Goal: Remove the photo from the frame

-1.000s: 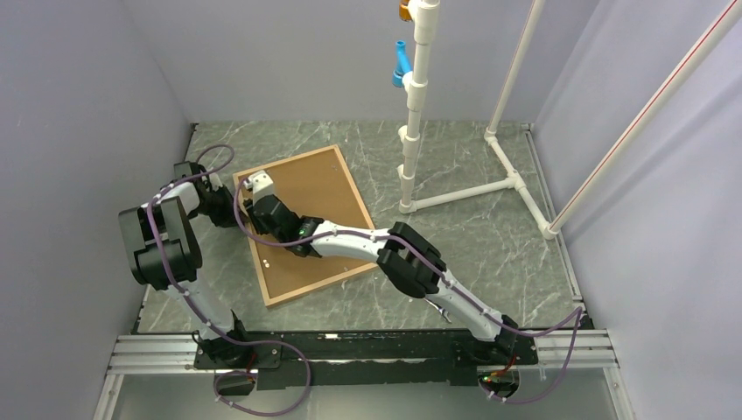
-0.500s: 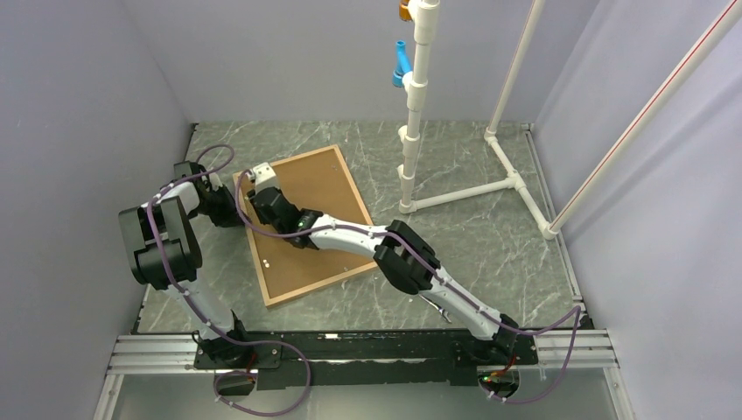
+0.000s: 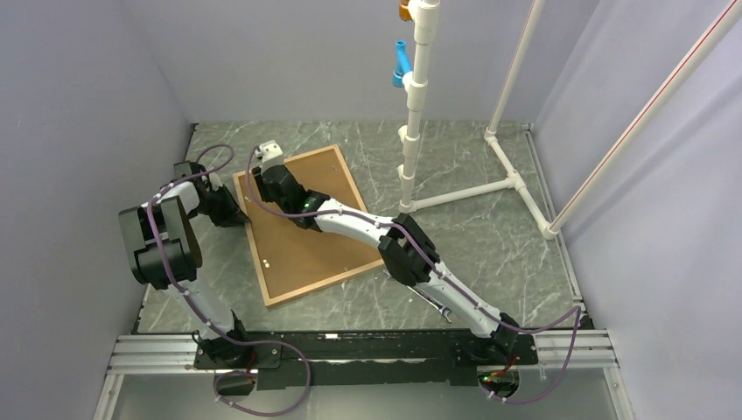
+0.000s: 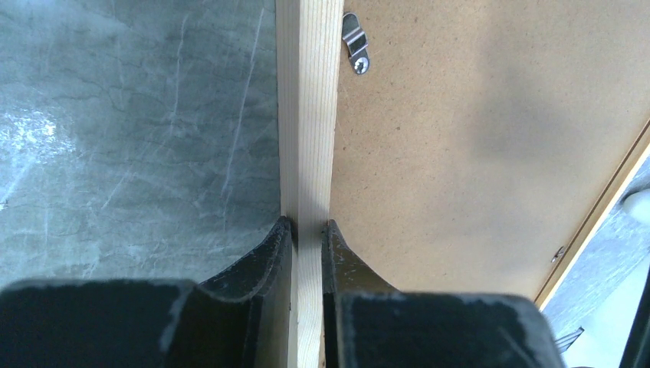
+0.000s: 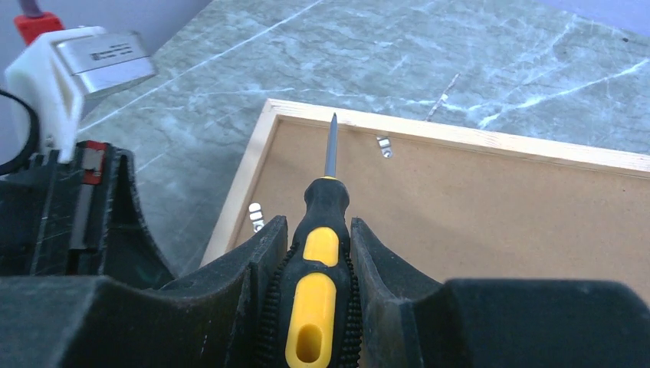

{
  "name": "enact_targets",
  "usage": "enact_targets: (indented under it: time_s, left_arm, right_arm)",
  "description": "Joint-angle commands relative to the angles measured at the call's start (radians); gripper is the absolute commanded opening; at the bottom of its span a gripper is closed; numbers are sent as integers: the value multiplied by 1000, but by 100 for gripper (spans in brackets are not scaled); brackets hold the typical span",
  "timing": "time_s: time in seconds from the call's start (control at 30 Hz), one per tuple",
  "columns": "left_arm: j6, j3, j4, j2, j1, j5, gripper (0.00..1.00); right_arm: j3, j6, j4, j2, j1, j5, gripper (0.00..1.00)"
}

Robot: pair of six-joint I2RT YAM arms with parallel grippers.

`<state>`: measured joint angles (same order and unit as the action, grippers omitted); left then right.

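Nearest the arms' bases, the frame (image 3: 319, 284) lies flat and askew on the green marbled tabletop (image 3: 472, 245), back side up, with the brown backing board (image 3: 306, 241) filling it. The left fingers (image 4: 285, 238) are clamped on its left side strip, one on the outer face and one on the inner face against the board. A small metal clip (image 4: 355, 54) is screwed on further along that strip.

Beyond, over the frame's far left corner, the right fingers (image 5: 276, 238) grip a screwdriver (image 5: 316, 253) by its black-and-yellow handle. The thin shaft points out above the board toward the far strip — whether the tip touches the board I cannot tell — and stops just short of another clip (image 5: 384, 146). Farther back and to the right, a white pipe stand (image 3: 411, 131) rises from the tabletop, apart from the frame.
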<state>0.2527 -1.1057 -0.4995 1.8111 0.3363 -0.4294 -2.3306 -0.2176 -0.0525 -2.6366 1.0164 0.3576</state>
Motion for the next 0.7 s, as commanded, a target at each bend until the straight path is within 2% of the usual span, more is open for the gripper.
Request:
enact_targets:
  time_s: [0.0,0.27,0.53,0.67]
  left_arm:
    - [-19,-13,-2,28,6,41,1]
    - [-17,-13,2,27,5,32,0]
    - [-15,-10,1,24,5,35,0]
    - [-14,-14,2,27,6,33,0]
  right_arm:
    - [-54,-8,-13,-19,-12,-1,0]
    - [-10,15,-4,5,-13,49,0]
    - [-66,32,41,-38,-13,99,0]
    - [5,31,-2,-1,-14,97,0]
